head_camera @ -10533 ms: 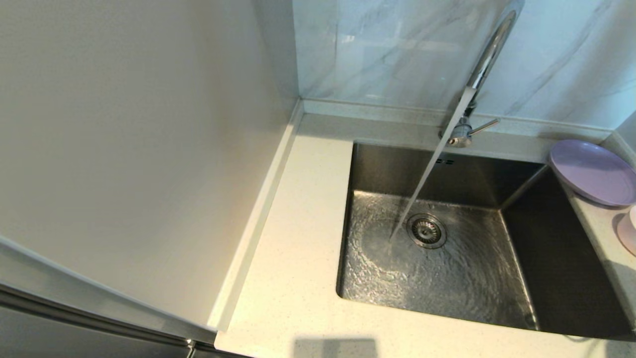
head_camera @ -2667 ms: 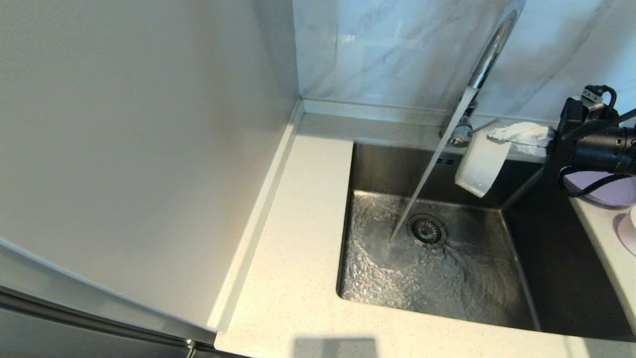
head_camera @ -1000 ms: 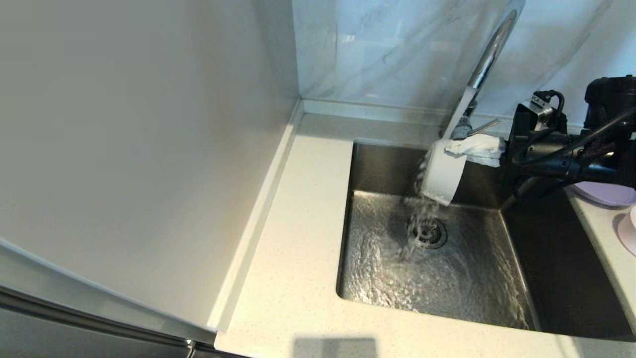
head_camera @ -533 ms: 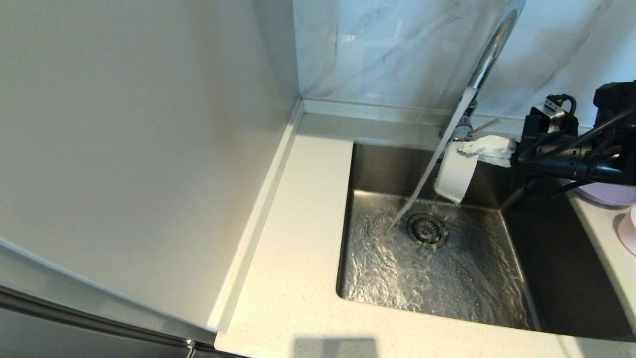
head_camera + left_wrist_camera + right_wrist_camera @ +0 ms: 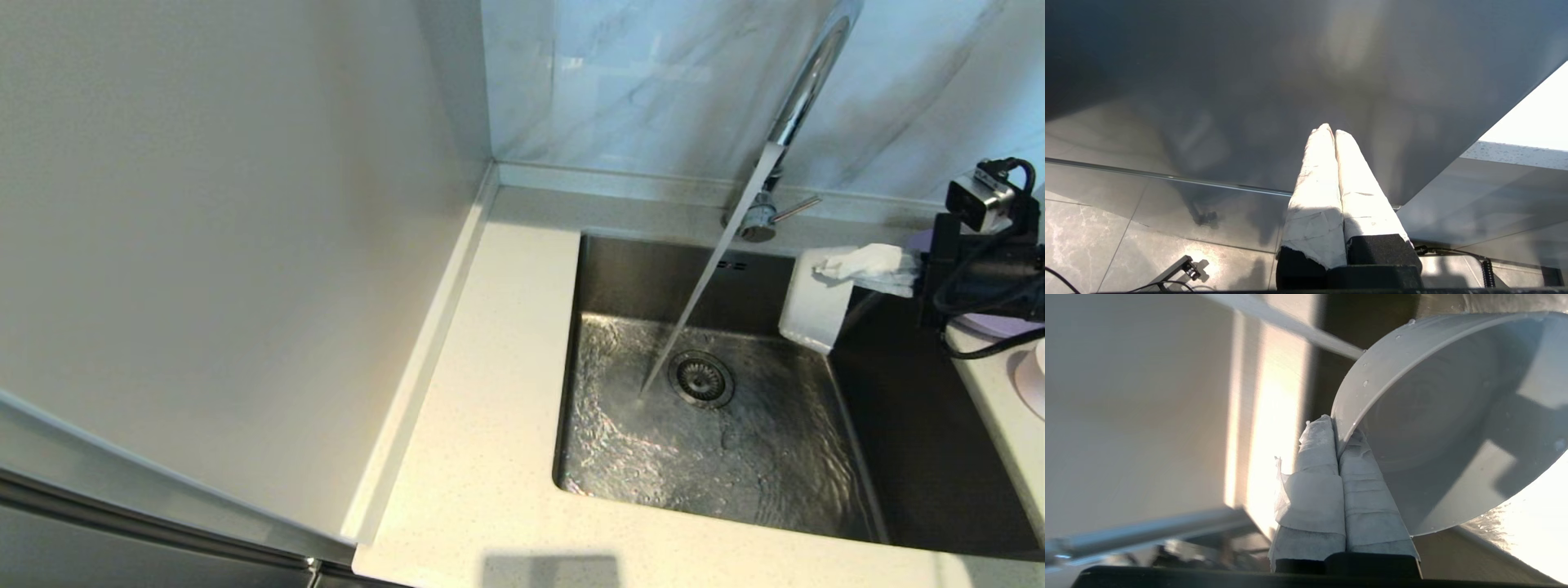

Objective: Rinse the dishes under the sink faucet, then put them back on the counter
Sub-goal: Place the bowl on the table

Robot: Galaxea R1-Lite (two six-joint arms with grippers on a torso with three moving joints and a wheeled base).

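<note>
The pale cup (image 5: 815, 300) hangs tilted over the right side of the sink (image 5: 645, 273), clear of the water stream (image 5: 694, 294). My right gripper (image 5: 826, 269) is shut on its rim, with one wrapped finger inside and one outside, as the right wrist view shows for the gripper (image 5: 1338, 426) and cup (image 5: 1437, 416). The chrome faucet (image 5: 804, 86) runs, its lever (image 5: 796, 208) sticking out. Only a sliver of the lavender plate (image 5: 1008, 327) shows behind the right arm on the counter (image 5: 506, 327). My left gripper (image 5: 1333, 130) is shut on nothing, parked low beside a cabinet.
Water swirls round the drain strainer (image 5: 700, 378). A pale pink round object (image 5: 1030, 380) sits on the right counter strip at the picture's edge. A tall off-white panel (image 5: 229, 245) rises left of the counter. Marbled tiles (image 5: 637, 82) back the sink.
The cup was under the running water a second ago. My right gripper has since carried it rightwards out of the stream, towards the sink's right wall.
</note>
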